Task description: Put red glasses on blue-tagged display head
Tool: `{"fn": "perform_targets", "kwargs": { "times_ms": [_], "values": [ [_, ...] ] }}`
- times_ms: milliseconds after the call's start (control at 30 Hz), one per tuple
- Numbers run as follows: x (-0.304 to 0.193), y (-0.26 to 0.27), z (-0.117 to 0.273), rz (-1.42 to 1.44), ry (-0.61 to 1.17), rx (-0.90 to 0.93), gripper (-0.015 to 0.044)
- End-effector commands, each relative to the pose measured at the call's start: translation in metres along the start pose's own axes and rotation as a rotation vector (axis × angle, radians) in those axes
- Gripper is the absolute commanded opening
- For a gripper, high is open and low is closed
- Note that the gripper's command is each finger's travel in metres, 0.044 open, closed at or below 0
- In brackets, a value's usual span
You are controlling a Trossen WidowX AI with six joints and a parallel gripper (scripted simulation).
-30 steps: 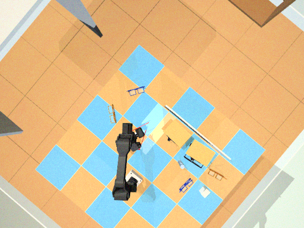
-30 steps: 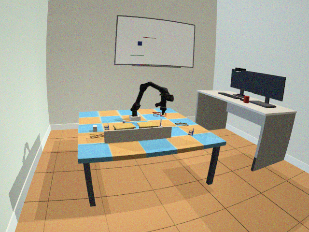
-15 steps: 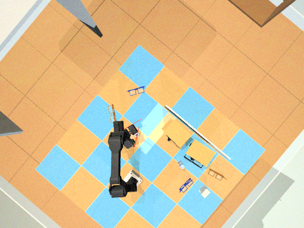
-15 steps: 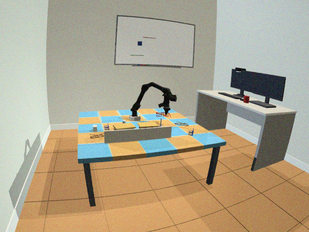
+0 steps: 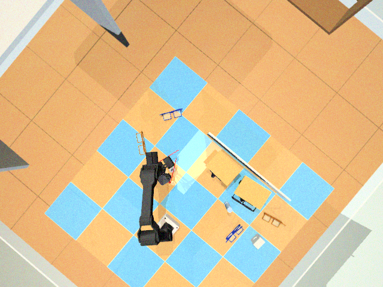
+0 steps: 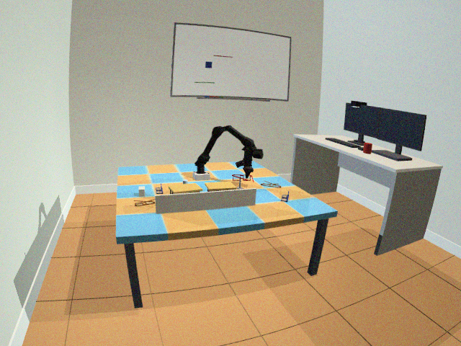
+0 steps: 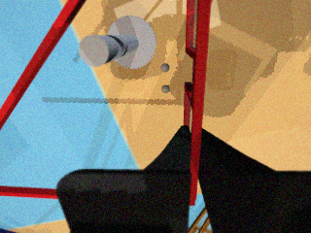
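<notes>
The red glasses [image 5: 174, 167] [image 6: 237, 174] [image 7: 199, 97] are off the table, held by the front frame, with the temples spread out. My gripper [image 5: 167, 170] [image 6: 247, 175] [image 7: 189, 132] is shut on them, left of the heads in the top view. Two display heads show mostly as flat tan tops. One head [image 5: 225, 168] [image 6: 222, 185] is nearer the gripper and has a small dark part at its front. The other head [image 5: 253, 191] [image 6: 184, 188] has a black frame across its front. No blue tag can be made out, so I cannot tell which head carries it.
A pale low wall [image 5: 249, 167] [image 6: 204, 201] runs behind the heads. Blue glasses [image 5: 169, 114] [image 6: 284, 196], orange glasses [image 5: 140, 143], more blue glasses [image 5: 234, 232] and brown glasses [image 5: 271, 219] lie around. A grey post [image 7: 99, 49] stands beneath the gripper. A small cylinder [image 5: 228, 207] and white block [image 5: 258, 241] are near.
</notes>
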State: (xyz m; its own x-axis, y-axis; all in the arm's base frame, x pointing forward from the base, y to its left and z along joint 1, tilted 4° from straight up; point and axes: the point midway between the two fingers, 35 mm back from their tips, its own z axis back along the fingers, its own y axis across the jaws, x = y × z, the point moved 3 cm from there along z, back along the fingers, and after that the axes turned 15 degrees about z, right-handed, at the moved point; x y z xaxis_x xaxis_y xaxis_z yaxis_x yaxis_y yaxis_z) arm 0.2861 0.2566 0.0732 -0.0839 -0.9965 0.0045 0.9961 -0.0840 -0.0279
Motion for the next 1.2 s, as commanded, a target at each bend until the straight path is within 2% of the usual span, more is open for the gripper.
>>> {"fn": "perform_targets", "kwargs": {
  "times_ms": [0,1167],
  "values": [
    [0.0,-0.001,-0.003,-0.004,0.001,-0.004,0.0],
    [-0.027,-0.014,-0.003,-0.004,0.004,-0.005,0.0]
  ]
}}
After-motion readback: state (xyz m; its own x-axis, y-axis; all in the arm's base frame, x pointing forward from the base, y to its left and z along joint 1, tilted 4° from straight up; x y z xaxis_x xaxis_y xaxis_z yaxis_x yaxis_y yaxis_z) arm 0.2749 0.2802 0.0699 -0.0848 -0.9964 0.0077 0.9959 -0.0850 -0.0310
